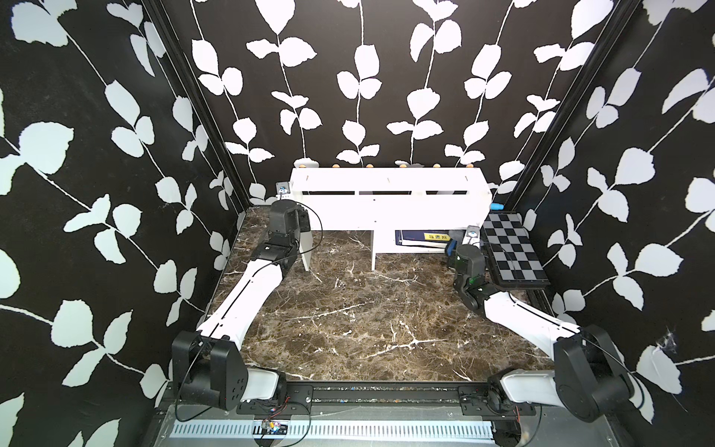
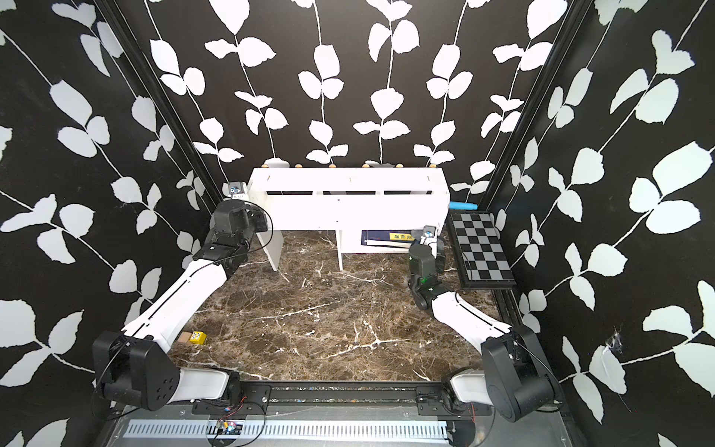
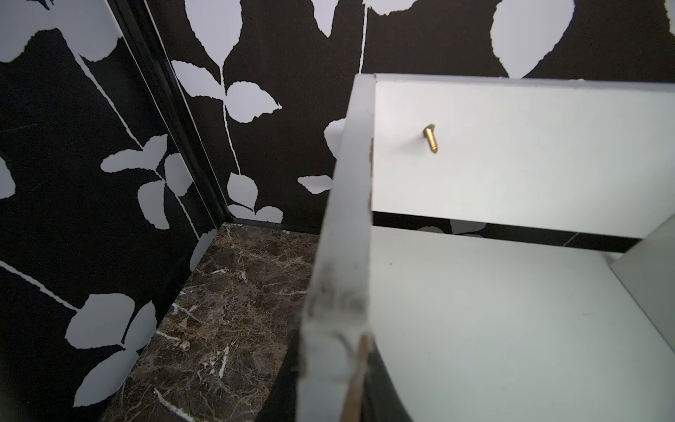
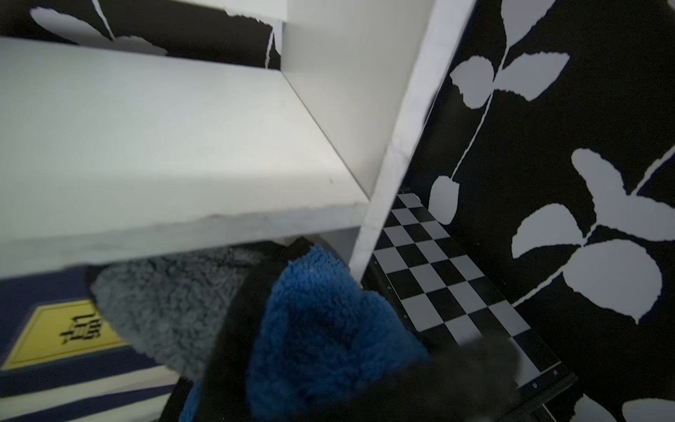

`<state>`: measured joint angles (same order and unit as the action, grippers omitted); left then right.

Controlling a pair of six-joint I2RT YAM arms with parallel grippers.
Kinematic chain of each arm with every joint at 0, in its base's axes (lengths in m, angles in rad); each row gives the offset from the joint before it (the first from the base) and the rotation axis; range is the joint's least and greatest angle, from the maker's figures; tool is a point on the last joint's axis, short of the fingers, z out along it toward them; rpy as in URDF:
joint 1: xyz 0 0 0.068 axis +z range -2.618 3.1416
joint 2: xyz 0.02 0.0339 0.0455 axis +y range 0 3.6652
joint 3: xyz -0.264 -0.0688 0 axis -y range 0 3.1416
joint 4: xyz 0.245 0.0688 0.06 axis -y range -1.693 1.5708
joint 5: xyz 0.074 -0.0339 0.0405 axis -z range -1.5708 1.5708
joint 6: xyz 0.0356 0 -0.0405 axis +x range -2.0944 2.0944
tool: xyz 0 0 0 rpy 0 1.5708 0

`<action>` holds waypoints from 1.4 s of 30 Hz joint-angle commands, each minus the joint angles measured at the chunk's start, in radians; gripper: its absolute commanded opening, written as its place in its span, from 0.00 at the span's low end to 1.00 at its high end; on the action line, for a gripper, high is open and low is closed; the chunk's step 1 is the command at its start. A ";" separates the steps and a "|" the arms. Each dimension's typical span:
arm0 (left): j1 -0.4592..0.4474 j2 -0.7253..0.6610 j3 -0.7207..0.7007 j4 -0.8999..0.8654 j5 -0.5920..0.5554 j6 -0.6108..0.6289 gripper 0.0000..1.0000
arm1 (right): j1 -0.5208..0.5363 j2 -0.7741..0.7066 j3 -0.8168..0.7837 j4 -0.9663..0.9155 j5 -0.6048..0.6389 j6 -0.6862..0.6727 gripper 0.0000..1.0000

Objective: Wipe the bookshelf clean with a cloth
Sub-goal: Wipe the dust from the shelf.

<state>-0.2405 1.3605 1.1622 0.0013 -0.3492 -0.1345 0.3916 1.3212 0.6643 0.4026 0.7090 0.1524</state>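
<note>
**At the shelf's right end: cloth tucked under the lower board**

Under the lower board (image 4: 164, 146) of the bookshelf (image 1: 387, 209), at its right end, the right hand (image 1: 456, 245) is clenched on the cloth (image 4: 321, 321).

From this position I judge three risks. A hard push can move the book (image 4: 54, 329) deeper, or slide the whole bookshelf on the tabletop (image 1: 348, 309), because the unit looks light. A quick sideways stroke can catch the cloth on the upright (image 4: 401, 128) and pull it out of the grip. The wrist is also just beside the checkered board (image 1: 507, 251) and can knock it.

Relative to the hand, the cloth is bunched over the fingers and hides them. Its grey side lies toward the book and its blue side toward the upright. Its top appears to touch the front edge of the lower board.

The left hand (image 1: 303, 222) is at the left side panel (image 3: 347, 219). Whether it clamps this panel I cannot tell.
</note>
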 commanded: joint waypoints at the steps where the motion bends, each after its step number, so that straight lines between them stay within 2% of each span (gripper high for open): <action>1: 0.003 0.018 -0.029 -0.026 -0.105 -0.016 0.00 | -0.007 -0.030 -0.030 -0.025 -0.011 0.061 0.00; 5: 0.002 0.016 -0.030 -0.024 -0.105 -0.014 0.00 | -0.006 -0.114 -0.015 -0.076 -0.088 0.058 0.00; 9: 0.003 0.015 -0.032 -0.023 -0.101 -0.013 0.00 | 0.026 -0.180 -0.025 -0.072 -0.393 0.079 0.00; 10: 0.002 0.015 -0.030 -0.024 -0.100 -0.012 0.00 | 0.062 -0.178 -0.023 -0.077 -0.413 0.078 0.00; 14: 0.003 0.016 -0.030 -0.024 -0.093 -0.014 0.00 | 0.249 -0.126 -0.010 -0.030 -0.380 0.035 0.00; 17: 0.003 0.018 -0.031 -0.020 -0.086 -0.014 0.00 | 0.329 -0.041 0.041 0.026 -0.371 0.045 0.00; 22: 0.003 0.013 -0.036 -0.016 -0.086 -0.009 0.00 | 0.374 0.119 0.184 0.078 -0.355 0.053 0.00; 30: 0.002 0.006 -0.039 -0.010 -0.094 0.007 0.00 | 0.378 0.335 0.412 0.046 -0.342 0.007 0.00; 34: 0.002 0.005 -0.042 -0.005 -0.094 0.013 0.00 | 0.386 0.379 0.377 0.042 -0.349 0.019 0.00; 39: 0.002 0.008 -0.043 -0.006 -0.084 0.009 0.01 | 0.450 0.374 0.288 0.057 -0.333 0.020 0.00; 42: 0.002 0.004 -0.042 -0.010 -0.081 -0.001 0.10 | 0.528 0.350 0.264 0.037 -0.306 -0.035 0.00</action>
<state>-0.2405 1.3567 1.1500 0.0208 -0.3470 -0.1268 0.8501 1.6966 0.9459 0.4259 0.3786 0.1581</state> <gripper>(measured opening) 0.177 0.086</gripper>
